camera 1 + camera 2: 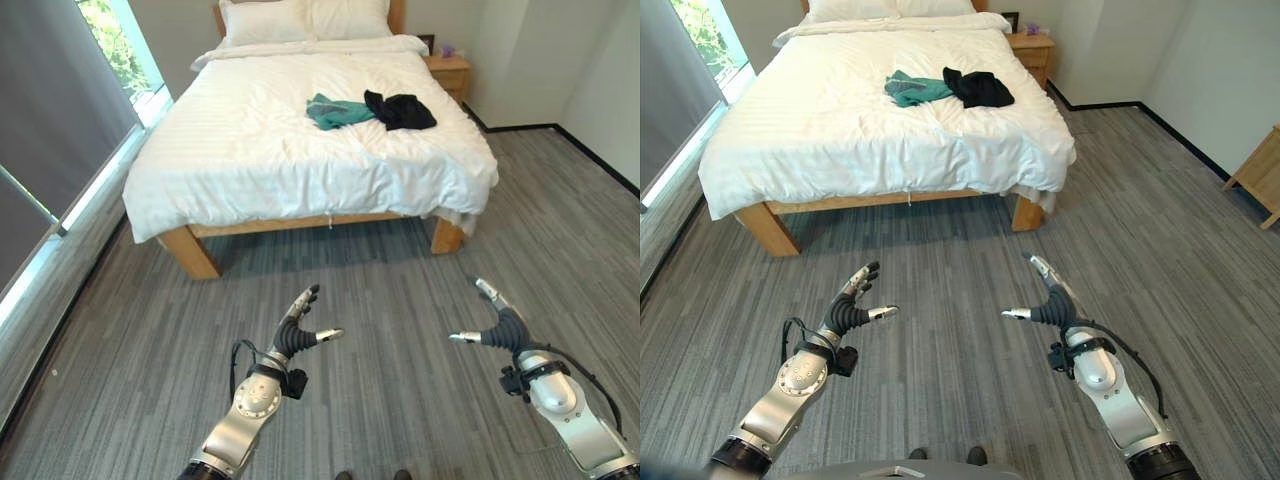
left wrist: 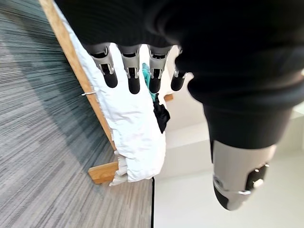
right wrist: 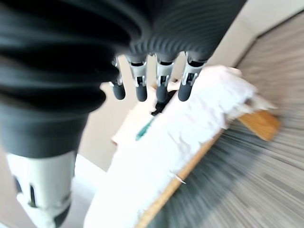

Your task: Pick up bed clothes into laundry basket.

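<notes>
A teal garment (image 1: 336,111) and a black garment (image 1: 401,110) lie crumpled side by side on the white bed (image 1: 250,150), toward its far right part. They also show as the teal garment (image 1: 915,90) and black garment (image 1: 980,88). My left hand (image 1: 297,333) and right hand (image 1: 499,322) hover over the floor well short of the bed, fingers straight and spread, holding nothing. The left wrist view shows the black garment (image 2: 161,117) past my fingers (image 2: 134,71).
The bed has a wooden frame with legs (image 1: 190,250) at the near corners and pillows (image 1: 300,18) at the head. A wooden nightstand (image 1: 449,72) stands at the far right. A window wall (image 1: 60,150) runs along the left. Wooden furniture (image 1: 1258,180) stands at the right.
</notes>
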Controlling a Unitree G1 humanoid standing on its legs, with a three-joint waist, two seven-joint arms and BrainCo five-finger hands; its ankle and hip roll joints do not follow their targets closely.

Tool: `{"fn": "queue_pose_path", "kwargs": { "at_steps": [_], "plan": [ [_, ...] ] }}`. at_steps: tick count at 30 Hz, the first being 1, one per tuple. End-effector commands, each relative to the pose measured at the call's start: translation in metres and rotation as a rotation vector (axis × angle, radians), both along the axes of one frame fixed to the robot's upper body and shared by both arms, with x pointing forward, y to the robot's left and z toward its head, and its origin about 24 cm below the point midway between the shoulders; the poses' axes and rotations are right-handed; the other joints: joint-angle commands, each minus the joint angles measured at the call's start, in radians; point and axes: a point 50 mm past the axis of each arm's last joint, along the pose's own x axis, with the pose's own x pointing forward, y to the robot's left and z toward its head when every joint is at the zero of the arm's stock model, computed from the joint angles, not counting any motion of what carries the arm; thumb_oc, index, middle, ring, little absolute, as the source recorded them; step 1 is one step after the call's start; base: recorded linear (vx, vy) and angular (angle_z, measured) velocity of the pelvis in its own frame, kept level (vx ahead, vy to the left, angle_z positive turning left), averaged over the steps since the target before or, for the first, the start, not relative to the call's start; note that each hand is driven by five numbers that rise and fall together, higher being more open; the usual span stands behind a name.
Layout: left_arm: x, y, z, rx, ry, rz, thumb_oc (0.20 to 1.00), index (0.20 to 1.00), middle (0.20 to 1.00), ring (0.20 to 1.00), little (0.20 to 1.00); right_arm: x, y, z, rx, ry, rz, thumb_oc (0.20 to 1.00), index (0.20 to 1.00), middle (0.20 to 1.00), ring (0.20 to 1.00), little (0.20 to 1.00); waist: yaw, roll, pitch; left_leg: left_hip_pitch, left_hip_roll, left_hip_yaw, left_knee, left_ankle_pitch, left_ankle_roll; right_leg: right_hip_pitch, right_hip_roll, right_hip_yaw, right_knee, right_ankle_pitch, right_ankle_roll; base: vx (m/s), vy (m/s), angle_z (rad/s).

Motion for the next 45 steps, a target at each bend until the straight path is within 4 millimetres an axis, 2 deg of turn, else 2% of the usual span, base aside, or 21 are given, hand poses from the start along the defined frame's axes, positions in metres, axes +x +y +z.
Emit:
{"fn": "queue_pose_path", "kwargs": {
  "at_steps": [1,10,12,15,16,18,20,23,26,28,29,30,32,34,36,38,39,40,42,43,45],
  "plan": [
    [0.012,0.003,0.019,0.031,-0.125,-0.02,1.0,1.0,1.0,1.0,1.0,0.0,0.001,0.025,0.027,-0.122,0.042,1.0,1.0,1.0,1.0,1.0,0.021,-0.027,-0.023,0.001,-0.025,-0.049,0.011,-0.059,-0.015,0.053,0.001,-0.036,0.037,-0.105,0.055,0.0,0.0,0.0],
    [0.021,-0.005,0.02,-0.015,-0.128,-0.014,1.0,1.0,1.0,1.0,1.0,-0.006,0.007,-0.004,0.152,0.004,0.0,1.0,1.0,1.0,1.0,1.0,-0.016,-0.039,0.022,-0.038,-0.007,-0.073,0.053,-0.059,-0.028,0.0,0.023,-0.022,0.097,-0.137,0.03,0.02,-0.085,0.15],
    [0.021,-0.008,0.021,-0.041,-0.128,-0.027,1.0,1.0,1.0,1.0,1.0,-0.007,0.01,-0.004,0.151,0.006,0.019,1.0,1.0,1.0,1.0,1.0,-0.015,-0.048,0.055,-0.084,-0.012,-0.032,0.214,-0.083,-0.048,0.018,0.015,-0.02,0.099,-0.147,0.023,0.04,-0.114,-0.05],
    [0.021,-0.013,0.021,-0.076,-0.123,-0.039,1.0,1.0,1.0,1.0,1.0,-0.003,0.015,-0.002,0.132,-0.002,0.053,1.0,1.0,1.0,1.0,1.0,0.038,-0.064,0.14,-0.372,0.001,-0.007,0.687,0.059,-0.064,0.05,0.028,0.029,0.09,-0.148,-0.013,-0.01,-0.199,-0.52],
    [0.02,-0.013,0.018,-0.082,-0.109,-0.032,1.0,1.0,1.0,1.0,1.0,-0.001,0.014,-0.002,0.118,-0.001,0.055,1.0,1.0,1.0,1.0,1.0,0.049,-0.071,0.144,-0.422,-0.018,-0.006,0.71,0.038,-0.046,0.059,0.032,0.049,0.08,-0.152,-0.015,0.09,-0.148,-0.86],
    [0.014,-0.011,0.014,-0.101,-0.095,-0.014,1.0,1.0,1.0,1.0,1.0,-0.002,0.018,0.0,0.118,-0.009,0.078,1.0,1.0,1.0,1.0,1.0,0.072,-0.066,0.135,-0.481,-0.024,-0.003,0.642,0.005,-0.034,0.084,0.046,0.091,0.053,-0.165,-0.01,0.27,-0.012,-0.99],
    [0.012,-0.012,0.009,-0.127,-0.072,0.002,1.0,1.0,1.0,1.0,1.0,-0.001,0.019,-0.002,0.126,0.001,0.081,1.0,1.0,1.0,1.0,1.0,0.087,-0.055,0.122,-0.453,-0.025,0.001,0.446,-0.002,-0.028,0.108,0.053,0.114,0.031,-0.176,-0.003,0.39,0.041,-1.16],
    [0.008,-0.014,0.003,-0.139,-0.051,0.006,1.0,1.0,1.0,1.0,1.0,0.004,0.022,-0.003,0.094,0.006,0.096,1.0,1.0,1.0,1.0,1.0,0.104,-0.036,0.108,-0.422,-0.016,0.064,0.095,0.096,-0.042,0.163,0.062,0.143,0.019,-0.22,0.009,0.46,0.053,-0.57],
    [0.003,-0.011,-0.001,-0.143,-0.038,0.018,1.0,1.0,1.0,1.0,1.0,0.006,0.029,-0.001,0.087,-0.004,0.125,1.0,1.0,1.0,1.0,1.0,0.114,-0.032,0.08,-0.409,-0.007,0.177,0.018,0.11,-0.021,0.208,0.061,0.155,0.019,-0.248,0.021,0.5,0.094,-0.32],
    [0.0,-0.006,-0.003,-0.134,-0.027,0.031,1.0,1.0,1.0,1.0,1.0,0.005,0.034,-0.003,0.091,0.003,0.143,1.0,1.0,1.0,1.0,1.0,0.124,-0.04,0.066,-0.398,-0.02,0.167,0.012,0.131,-0.006,0.221,0.049,0.146,0.023,-0.239,0.031,0.38,0.082,-0.4],
    [-0.002,-0.005,-0.005,-0.133,-0.019,0.03,1.0,1.0,1.0,1.0,1.0,0.004,0.039,-0.003,0.089,0.005,0.163,1.0,1.0,1.0,1.0,1.0,0.137,-0.047,0.056,-0.386,-0.033,0.141,0.012,0.141,0.006,0.213,0.046,0.138,0.081,-0.239,0.048,0.45,0.018,-0.68],
    [-0.005,-0.005,-0.008,-0.126,0.002,0.015,1.0,1.0,1.0,1.0,1.0,0.004,0.044,-0.008,0.081,0.018,0.189,1.0,1.0,1.0,1.0,1.0,0.156,-0.076,0.051,-0.342,-0.052,0.128,0.012,0.13,0.021,0.17,0.039,0.109,0.251,-0.154,0.113,0.62,0.027,-0.59],
    [-0.005,-0.003,-0.009,-0.111,0.012,0.006,1.0,1.0,1.0,1.0,1.0,0.005,0.047,-0.009,0.072,0.027,0.199,1.0,1.0,1.0,1.0,1.0,0.14,-0.085,0.066,-0.26,-0.052,0.125,0.012,0.084,0.035,0.078,0.031,0.066,0.512,-0.021,0.215,0.51,0.01,-0.41],
    [-0.002,-0.001,-0.009,-0.085,0.019,-0.005,1.0,1.0,1.0,1.0,1.0,0.006,0.047,-0.004,0.06,0.011,0.215,1.0,1.0,1.0,1.0,1.0,0.103,-0.067,0.08,-0.178,-0.028,0.096,0.011,0.045,0.04,-0.022,0.059,0.026,0.732,0.059,0.229,0.45,0.053,0.15],
    [0.0,0.0,-0.008,-0.064,0.009,-0.014,1.0,1.0,1.0,1.0,1.0,0.006,0.045,0.0,0.033,-0.003,0.215,1.0,1.0,1.0,1.0,1.0,0.073,-0.031,0.091,-0.116,-0.009,0.059,0.011,0.017,0.047,-0.144,0.038,-0.031,0.828,0.024,0.217,0.47,0.122,0.66],
    [0.003,-0.003,-0.003,-0.07,-0.005,-0.037,1.0,1.0,1.0,1.0,1.0,0.006,0.036,0.002,-0.017,-0.01,0.192,1.0,1.0,1.0,1.0,1.0,0.039,-0.005,0.102,-0.049,-0.005,0.004,0.011,-0.02,0.043,-0.272,-0.01,-0.081,0.682,-0.054,0.137,0.59,0.036,0.82],
    [0.003,-0.003,-0.004,-0.07,-0.004,-0.038,1.0,1.0,1.0,1.0,1.0,0.006,0.035,0.002,-0.018,-0.009,0.192,1.0,1.0,1.0,1.0,1.0,0.032,-0.003,0.102,-0.046,-0.004,-0.004,0.011,-0.024,0.042,-0.263,-0.011,-0.089,0.677,-0.058,0.136,0.52,-0.048,0.77],
    [0.004,-0.004,-0.004,-0.072,-0.001,-0.044,1.0,1.0,1.0,1.0,1.0,0.006,0.03,0.003,-0.013,0.0,0.174,1.0,1.0,1.0,1.0,1.0,0.017,-0.005,0.103,-0.018,-0.009,-0.027,0.011,-0.047,0.034,-0.268,-0.025,-0.097,0.544,-0.076,0.123,0.36,-0.083,0.89],
    [0.005,-0.004,-0.004,-0.073,-0.004,-0.045,1.0,1.0,1.0,1.0,1.0,0.008,0.026,0.004,-0.01,-0.001,0.155,1.0,1.0,1.0,1.0,1.0,0.012,-0.011,0.098,0.001,-0.01,-0.036,0.011,-0.069,0.026,-0.269,-0.047,-0.103,0.399,-0.071,0.124,0.44,-0.112,0.84],
    [0.005,0.001,-0.005,-0.05,0.0,-0.035,1.0,1.0,1.0,1.0,1.0,0.014,0.021,0.013,-0.007,-0.033,0.128,1.0,1.0,1.0,1.0,1.0,0.005,-0.023,0.099,0.043,-0.013,-0.059,0.011,-0.114,0.007,-0.308,-0.079,-0.103,0.166,-0.016,0.142,0.58,-0.127,0.86],
    [0.006,0.008,-0.004,-0.031,-0.01,-0.013,1.0,1.0,1.0,1.0,1.0,0.02,0.015,0.024,-0.013,-0.073,0.108,1.0,1.0,1.0,1.0,1.0,-0.004,-0.014,0.1,0.094,0.003,-0.074,0.011,-0.156,-0.008,-0.331,-0.083,-0.122,0.045,0.029,0.167,0.64,-0.12,0.7]
  ]
}}
